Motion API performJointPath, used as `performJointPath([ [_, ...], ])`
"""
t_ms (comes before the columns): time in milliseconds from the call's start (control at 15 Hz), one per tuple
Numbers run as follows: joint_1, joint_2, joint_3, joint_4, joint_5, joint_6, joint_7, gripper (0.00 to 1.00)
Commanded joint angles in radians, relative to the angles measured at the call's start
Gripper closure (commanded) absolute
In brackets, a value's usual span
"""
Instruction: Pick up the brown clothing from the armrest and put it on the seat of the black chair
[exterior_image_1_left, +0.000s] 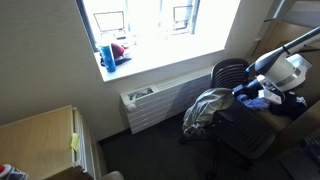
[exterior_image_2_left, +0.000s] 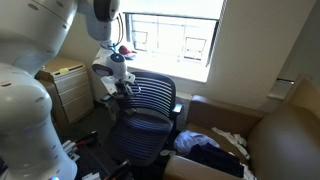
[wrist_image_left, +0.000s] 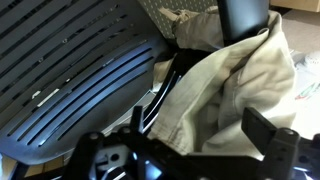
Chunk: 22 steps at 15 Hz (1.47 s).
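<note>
The brown clothing (wrist_image_left: 235, 85) is a beige-tan cloth draped over the armrest of the black chair (exterior_image_1_left: 240, 125). In an exterior view it hangs in a bunch (exterior_image_1_left: 205, 108) on the chair's side. My gripper (wrist_image_left: 200, 125) is open, with a finger on either side of a fold of the cloth, right against it. The chair's slatted mesh back (wrist_image_left: 70, 70) fills the left of the wrist view. In both exterior views the gripper (exterior_image_1_left: 255, 88) (exterior_image_2_left: 120, 82) is at the chair's armrest, beside the back (exterior_image_2_left: 152, 95). The seat (exterior_image_2_left: 140, 128) is bare.
A white radiator (exterior_image_1_left: 155, 100) stands under the window sill, which holds a blue cup (exterior_image_1_left: 106, 54). A wooden cabinet (exterior_image_1_left: 40, 140) is at the near corner. A brown armchair with dark clothes (exterior_image_2_left: 215, 152) on its seat sits beside the chair.
</note>
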<state>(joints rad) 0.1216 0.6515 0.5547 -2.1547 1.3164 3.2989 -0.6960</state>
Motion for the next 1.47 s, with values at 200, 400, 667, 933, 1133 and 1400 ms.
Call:
performJointPath([
  [200,-0.028,0.170,0.005,0.128,-0.050,0.121,-0.006,0.00],
  [400,-0.007,0.122,-0.011,0.077,-0.033,0.085,0.000,0.00],
  [667,-0.022,0.122,0.010,0.083,-0.047,0.088,-0.005,0.27],
  [933,-0.059,0.136,0.057,0.103,-0.099,0.110,-0.013,0.56],
  [1133,-0.089,0.155,0.102,0.117,-0.155,0.128,-0.012,0.77],
  [1400,-0.127,0.193,0.156,0.126,-0.217,0.176,0.005,1.00],
])
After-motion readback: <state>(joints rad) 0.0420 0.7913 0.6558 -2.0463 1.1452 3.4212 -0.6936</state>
